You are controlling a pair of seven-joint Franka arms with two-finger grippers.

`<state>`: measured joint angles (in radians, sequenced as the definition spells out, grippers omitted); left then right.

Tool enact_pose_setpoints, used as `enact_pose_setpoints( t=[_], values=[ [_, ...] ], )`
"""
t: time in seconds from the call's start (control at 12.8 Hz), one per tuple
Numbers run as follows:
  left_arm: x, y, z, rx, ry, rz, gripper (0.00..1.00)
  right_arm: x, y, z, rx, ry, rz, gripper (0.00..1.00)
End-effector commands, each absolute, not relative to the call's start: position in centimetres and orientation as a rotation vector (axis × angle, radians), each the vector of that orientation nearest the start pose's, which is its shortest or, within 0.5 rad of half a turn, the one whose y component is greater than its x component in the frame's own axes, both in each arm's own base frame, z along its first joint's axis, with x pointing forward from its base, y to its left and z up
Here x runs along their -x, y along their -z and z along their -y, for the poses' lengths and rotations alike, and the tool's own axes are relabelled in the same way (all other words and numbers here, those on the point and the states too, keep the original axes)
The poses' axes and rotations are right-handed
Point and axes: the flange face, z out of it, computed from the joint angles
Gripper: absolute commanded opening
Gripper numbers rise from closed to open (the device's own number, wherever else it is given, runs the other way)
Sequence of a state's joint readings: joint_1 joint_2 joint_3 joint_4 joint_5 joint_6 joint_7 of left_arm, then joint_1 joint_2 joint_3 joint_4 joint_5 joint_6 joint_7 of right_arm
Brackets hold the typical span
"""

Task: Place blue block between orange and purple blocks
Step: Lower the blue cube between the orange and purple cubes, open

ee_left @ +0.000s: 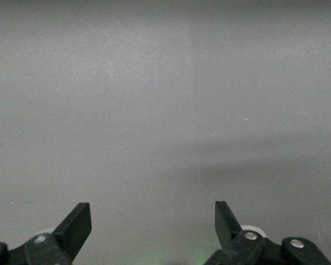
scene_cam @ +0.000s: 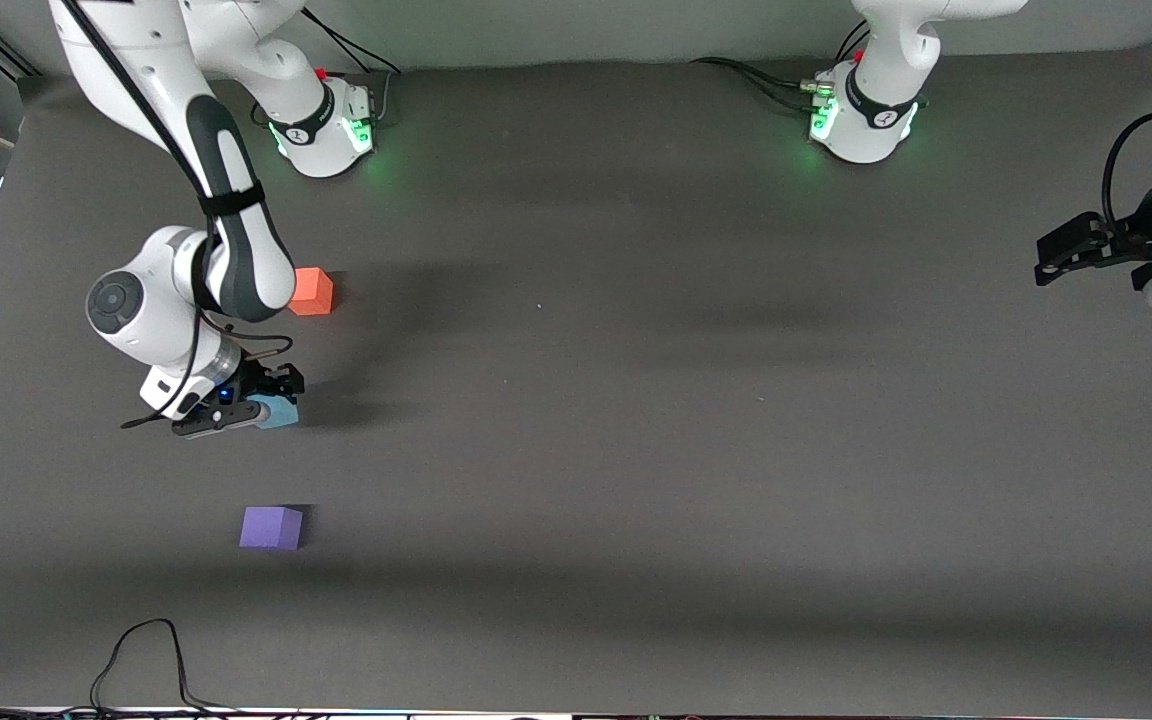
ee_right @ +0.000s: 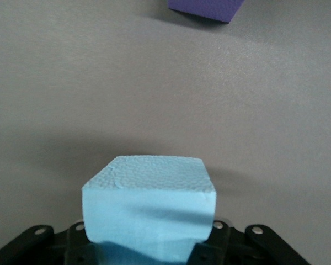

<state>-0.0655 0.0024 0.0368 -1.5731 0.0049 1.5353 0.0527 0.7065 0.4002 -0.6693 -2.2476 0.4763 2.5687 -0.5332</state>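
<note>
The blue block point(scene_cam: 279, 411) sits in my right gripper point(scene_cam: 254, 402), which is shut on it, low over the table. It is between the orange block point(scene_cam: 312, 291), farther from the front camera, and the purple block point(scene_cam: 272, 527), nearer to it. In the right wrist view the blue block point(ee_right: 149, 212) fills the space between the jaws and hides the fingers. A corner of the purple block point(ee_right: 207, 8) shows ahead of it. My left gripper point(scene_cam: 1064, 250) waits open and empty at the left arm's end of the table; the left wrist view shows only its open gripper point(ee_left: 153, 221) over bare mat.
The grey mat point(scene_cam: 636, 400) covers the table. A black cable point(scene_cam: 151, 650) loops at the table's edge nearest the front camera, toward the right arm's end. The two arm bases point(scene_cam: 326, 125) point(scene_cam: 861, 120) stand along the edge farthest from that camera.
</note>
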Motion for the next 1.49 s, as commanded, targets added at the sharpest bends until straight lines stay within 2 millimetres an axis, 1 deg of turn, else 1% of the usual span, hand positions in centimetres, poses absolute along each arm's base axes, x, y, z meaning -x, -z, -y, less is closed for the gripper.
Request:
enact_pose_setpoints(
  t=[0.0, 0.08, 0.24, 0.63, 0.71, 0.78, 0.86, 0.94, 1.1, 1.18, 1.25, 1.41],
  values=[
    [-54.7, -62.1, 1.6, 3.148, -0.06, -0.128, 1.0, -55.0, -19.9, 0.2, 3.126, 0.121, 0.382, 0.29],
    [-54.7, -62.2, 1.6, 3.148, -0.06, -0.128, 1.0, -54.8, -18.8, 0.2, 3.117, 0.123, 0.374, 0.29],
    [-54.5, -62.3, 1.6, 3.148, -0.065, -0.126, 1.0, -54.4, -17.6, 0.4, 3.087, 0.14, 0.354, 0.29],
    [-54.4, -62.2, 1.5, 3.152, -0.08, -0.124, 1.0, -53.9, -16.8, 0.2, 3.08, 0.109, 0.269, 0.3],
    [-54.4, -62.2, 1.6, 3.153, -0.08, -0.124, 1.0, -53.8, -16.7, 0.2, 3.08, 0.105, 0.26, 0.34],
    [-54.3, -62.2, 1.6, 3.153, -0.08, -0.122, 1.0, -53.9, -16.7, 0.2, 3.079, 0.097, 0.217, 0.56],
    [-54.3, -62.2, 1.6, 3.155, -0.08, -0.122, 1.0, -54.0, -16.7, 0.1, 3.079, 0.096, 0.178, 0.98],
    [-54.3, -62.2, 1.7, 3.162, -0.082, -0.122, 1.0, -54.1, -16.9, -0.1, 3.076, 0.102, 0.176, 1.0],
    [-54.3, -62.2, 1.7, 3.164, -0.082, -0.123, 1.0, -54.1, -17.4, -0.5, 3.057, 0.098, 0.182, 1.0],
    [-54.3, -62.2, 1.7, 3.164, -0.082, -0.122, 1.0, -54.2, -17.9, -0.5, 3.043, 0.098, 0.18, 1.0],
    [-54.3, -62.2, 1.7, 3.164, -0.082, -0.122, 1.0, -54.4, -18.7, -1.2, 3.034, 0.111, 0.206, 1.0],
    [-54.3, -62.2, 1.7, 3.162, -0.082, -0.12, 1.0, -54.9, -20.0, -1.5, 3.027, 0.147, 0.218, 1.0]
  ],
)
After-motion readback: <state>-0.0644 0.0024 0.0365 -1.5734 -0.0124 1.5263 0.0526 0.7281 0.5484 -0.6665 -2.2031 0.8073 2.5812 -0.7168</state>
